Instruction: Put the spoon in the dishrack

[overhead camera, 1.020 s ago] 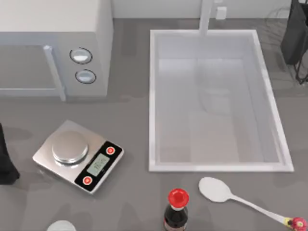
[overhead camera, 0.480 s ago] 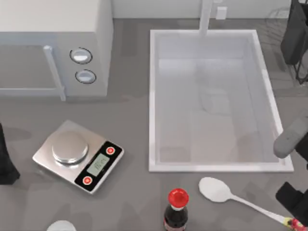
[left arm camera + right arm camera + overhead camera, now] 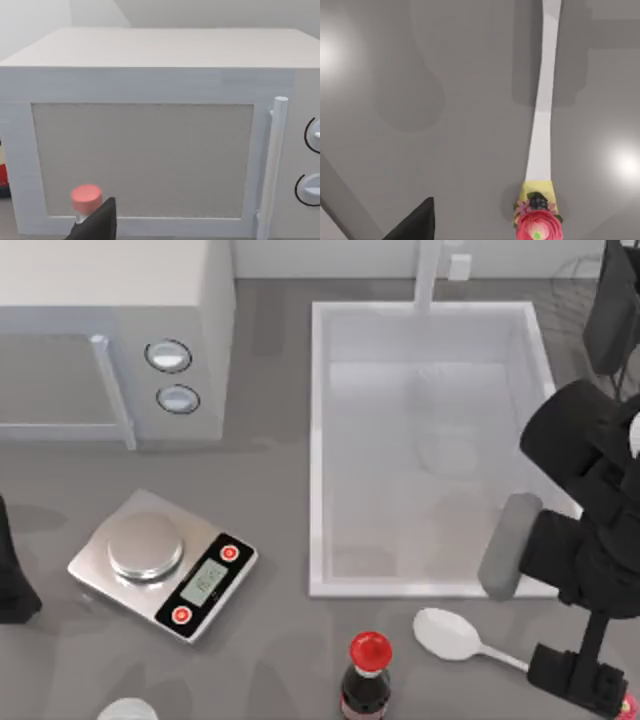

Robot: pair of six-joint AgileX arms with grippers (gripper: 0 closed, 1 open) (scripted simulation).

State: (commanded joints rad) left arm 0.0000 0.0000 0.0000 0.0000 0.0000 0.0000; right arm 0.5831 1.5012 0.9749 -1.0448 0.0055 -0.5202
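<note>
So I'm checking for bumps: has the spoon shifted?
No. The spoon lies below the sink corner as before; only the right gripper arrived.

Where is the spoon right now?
In the top view the spoon lies flat on the table near its right front, just below the sink basin and right of the red-capped bottle, with the right gripper over its handle end.

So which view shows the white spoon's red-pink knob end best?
The right wrist view: the knob and thin handle of the white spoon lie unobstructed. In the top view the right gripper covers that end; the oval bowl shows.
</note>
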